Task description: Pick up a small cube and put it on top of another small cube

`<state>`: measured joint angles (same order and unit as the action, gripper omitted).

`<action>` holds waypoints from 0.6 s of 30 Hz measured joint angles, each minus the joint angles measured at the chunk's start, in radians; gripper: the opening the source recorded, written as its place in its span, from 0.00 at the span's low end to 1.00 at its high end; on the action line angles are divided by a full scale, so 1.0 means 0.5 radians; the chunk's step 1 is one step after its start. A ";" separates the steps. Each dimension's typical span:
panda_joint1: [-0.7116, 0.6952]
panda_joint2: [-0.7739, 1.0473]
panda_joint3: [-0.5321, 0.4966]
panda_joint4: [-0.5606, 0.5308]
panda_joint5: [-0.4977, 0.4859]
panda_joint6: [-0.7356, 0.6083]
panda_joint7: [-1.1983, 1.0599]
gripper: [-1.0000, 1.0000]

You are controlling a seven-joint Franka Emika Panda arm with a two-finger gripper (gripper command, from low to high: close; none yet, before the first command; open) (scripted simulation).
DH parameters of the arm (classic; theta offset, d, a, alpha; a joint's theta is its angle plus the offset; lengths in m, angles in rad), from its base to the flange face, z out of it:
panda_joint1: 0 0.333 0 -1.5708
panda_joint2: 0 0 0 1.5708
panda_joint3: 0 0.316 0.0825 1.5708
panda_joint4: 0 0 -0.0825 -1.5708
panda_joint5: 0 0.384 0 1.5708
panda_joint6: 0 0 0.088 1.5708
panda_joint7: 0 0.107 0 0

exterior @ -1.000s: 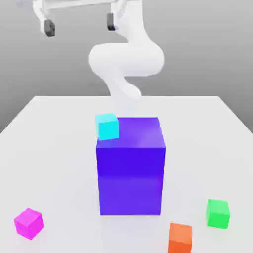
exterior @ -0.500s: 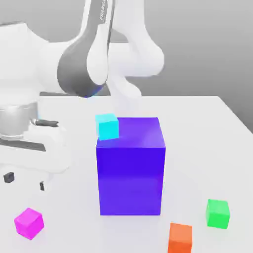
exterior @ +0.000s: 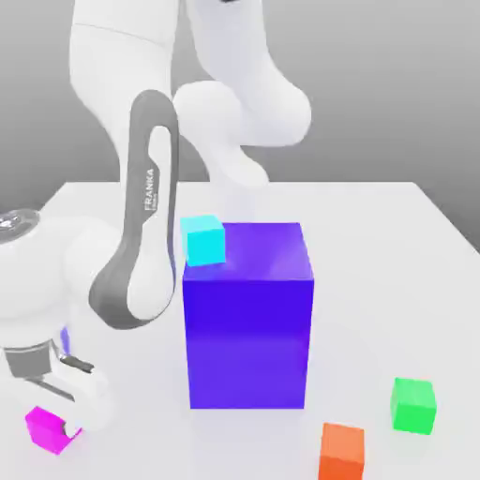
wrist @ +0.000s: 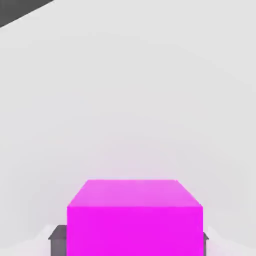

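- The arm has swung down from high above to the worktop's front corner on the exterior view's left.
- Blue block stands well apart, leaving open room.
- The gripper now straddles the pink cube, near the edge; jaws apart, not yet clamped, by my reading.

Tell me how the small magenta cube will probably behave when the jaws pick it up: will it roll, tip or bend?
The small plain magenta cube has flat faces and rests flat on the white table, so it probably will not roll. Its sharp, straight edges suggest a stiff body. It looks low and compact, so tipping seems unlikely.
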<state>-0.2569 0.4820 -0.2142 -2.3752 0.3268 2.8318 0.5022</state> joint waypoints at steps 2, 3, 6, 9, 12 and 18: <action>0.034 -0.075 -0.044 -0.018 -0.042 -0.055 0.030 0.00; 0.061 -0.137 -0.080 -0.033 -0.083 -0.101 0.060 0.00; 0.147 -0.336 -0.150 -0.084 -0.217 -0.247 0.147 0.00; 0.315 -0.427 -0.011 -0.127 -0.306 -0.293 0.106 0.00; 0.472 -0.503 0.133 -0.175 -0.381 -0.317 0.057 0.00; 0.786 -0.670 0.435 -0.293 -0.535 -0.352 -0.045 0.00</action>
<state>0.1358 0.1471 0.0034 -2.5217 0.0591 2.6560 0.4795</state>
